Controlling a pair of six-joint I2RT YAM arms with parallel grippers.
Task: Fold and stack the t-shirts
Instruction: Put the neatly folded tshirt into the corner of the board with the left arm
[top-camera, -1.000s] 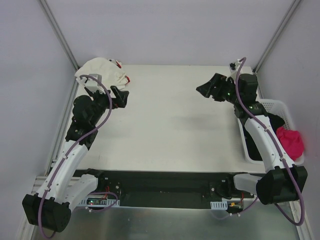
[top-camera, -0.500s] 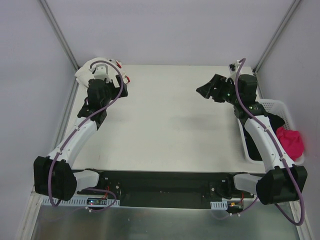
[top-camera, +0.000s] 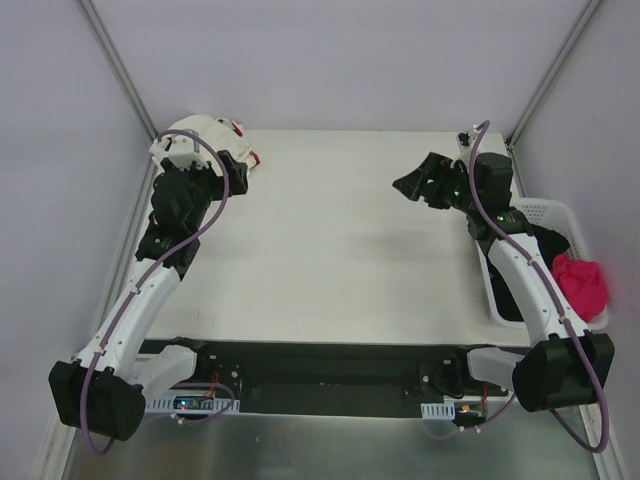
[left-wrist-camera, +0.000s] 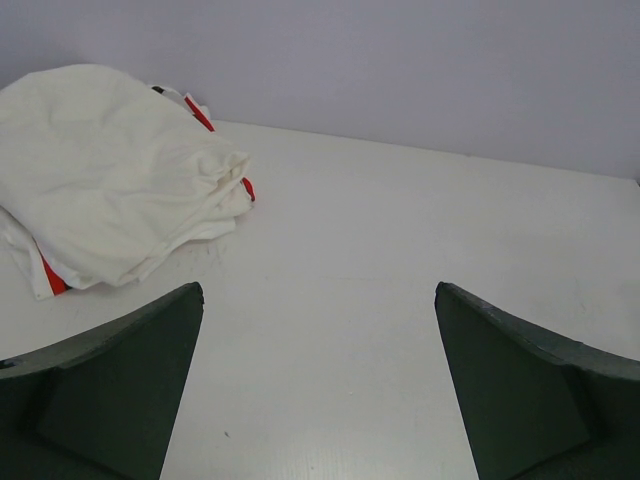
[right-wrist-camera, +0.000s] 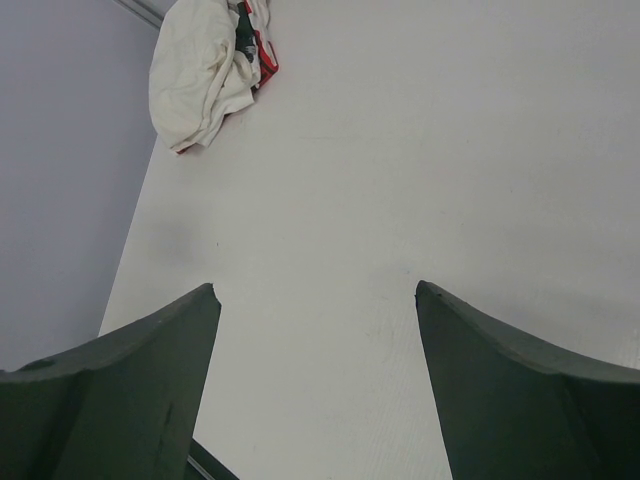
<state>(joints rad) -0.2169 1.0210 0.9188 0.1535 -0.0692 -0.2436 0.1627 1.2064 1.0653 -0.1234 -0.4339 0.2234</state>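
1. Crumpled cream-white cloth t-shirts (left-wrist-camera: 110, 170) w/ red marks at edges: loosely folded pile, far-left cnr of white tabletop (top-camera: 330, 250).
2. Left gripper (left-wrist-camera: 318, 290): jaws wide, nothing held, near pile.
3. Right gripper (right-wrist-camera: 316, 288): jaws wide, nothing held, above far-right area, well apart from pile.

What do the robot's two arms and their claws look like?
The left arm and right arm match: smooth white shells between chunky black joints. A purple cable loops loosely along each one. Each arm's jaws are two flat, dark green wedges with pointed tips. No lettering can be made out.
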